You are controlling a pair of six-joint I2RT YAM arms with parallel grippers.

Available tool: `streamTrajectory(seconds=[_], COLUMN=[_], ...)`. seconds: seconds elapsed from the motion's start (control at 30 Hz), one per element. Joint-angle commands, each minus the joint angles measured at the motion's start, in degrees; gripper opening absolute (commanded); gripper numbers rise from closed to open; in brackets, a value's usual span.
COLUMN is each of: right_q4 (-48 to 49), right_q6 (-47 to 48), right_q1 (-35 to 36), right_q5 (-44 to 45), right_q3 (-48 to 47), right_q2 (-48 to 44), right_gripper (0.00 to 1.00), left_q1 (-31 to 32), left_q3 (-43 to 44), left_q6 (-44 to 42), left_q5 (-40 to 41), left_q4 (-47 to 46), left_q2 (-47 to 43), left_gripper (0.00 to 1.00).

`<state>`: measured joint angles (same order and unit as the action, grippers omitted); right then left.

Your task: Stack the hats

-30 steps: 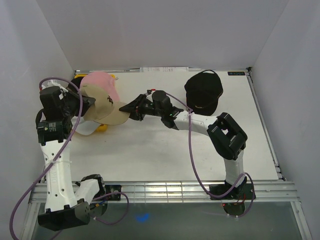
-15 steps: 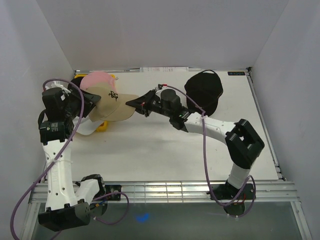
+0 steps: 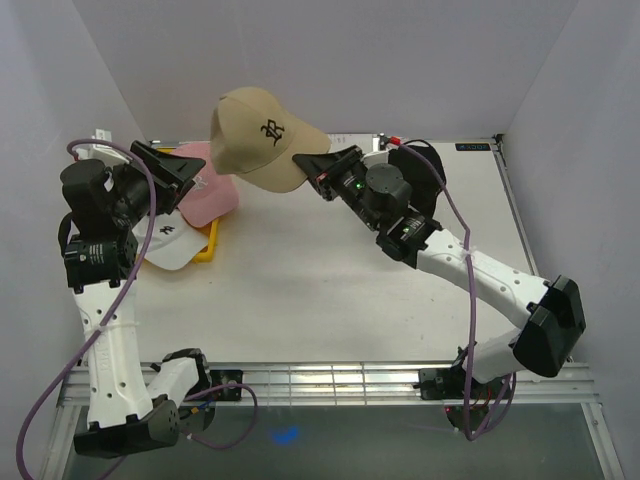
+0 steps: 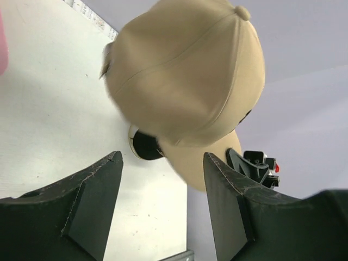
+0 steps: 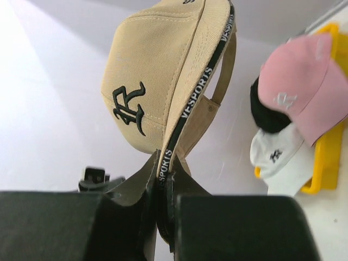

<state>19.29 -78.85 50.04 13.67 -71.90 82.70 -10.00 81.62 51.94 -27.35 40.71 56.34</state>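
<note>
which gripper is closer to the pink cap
Left. The left gripper hovers right beside the pink cap; the right gripper is farther off to its right, holding the tan cap up.

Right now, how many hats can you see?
4. The tan hat hangs in the right hand; pink hat lies over the white hat on the left; black hat sits partly hidden behind the right arm. Others could be hidden.

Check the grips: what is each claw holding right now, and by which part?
The right claw is shut on the tan cap, pinching its brim, with the cap lifted off the table. The left claw is open and holds nothing.
</note>
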Motion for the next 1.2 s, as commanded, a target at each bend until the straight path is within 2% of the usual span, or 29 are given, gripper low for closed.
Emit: streamTrajectory(seconds=[0.0,0.27,0.4,0.6,0.77,1.17], right_q4=[-2.04,-4.17,2.76,3.47,5.93,13.84], right_q6=[5.98,10.03,11.53,11.0,11.08,9.85], right_q1=[-2.49,-6.79,-8.29,-10.31,-11.46,-11.46], right_q5=[13.12,30.79,38.51,45.29,47.85,50.75], right_q3=[-3.33,-1.14,6.84,15.02,20.29,28.04], right_q2=[-4.38,-11.14,-15.54,-20.9,-23.81,-23.02], right_gripper=[0.08,0.08,0.08,0.08,0.08,0.08], left_q1=[0.42,4.89,7.88,11.84,13.16,15.1], left_q3=[-0.41,-5.16,-6.82,-9.11,-9.91,-11.4], left_q6=[3.25,4.84,3.78,3.08,2.64,1.93], left_q5=[-3.49,-4.9,-3.85,-3.5,-3.5,-2.88], left_q4=[-0.37,0.69,2.53,3.32,3.32,3.15], left_q2=[-3.06,-8.08,-10.01,-11.42,-11.86,-12.39], left_gripper=[0.71,0.71,0.71,0.71,0.7,0.7])
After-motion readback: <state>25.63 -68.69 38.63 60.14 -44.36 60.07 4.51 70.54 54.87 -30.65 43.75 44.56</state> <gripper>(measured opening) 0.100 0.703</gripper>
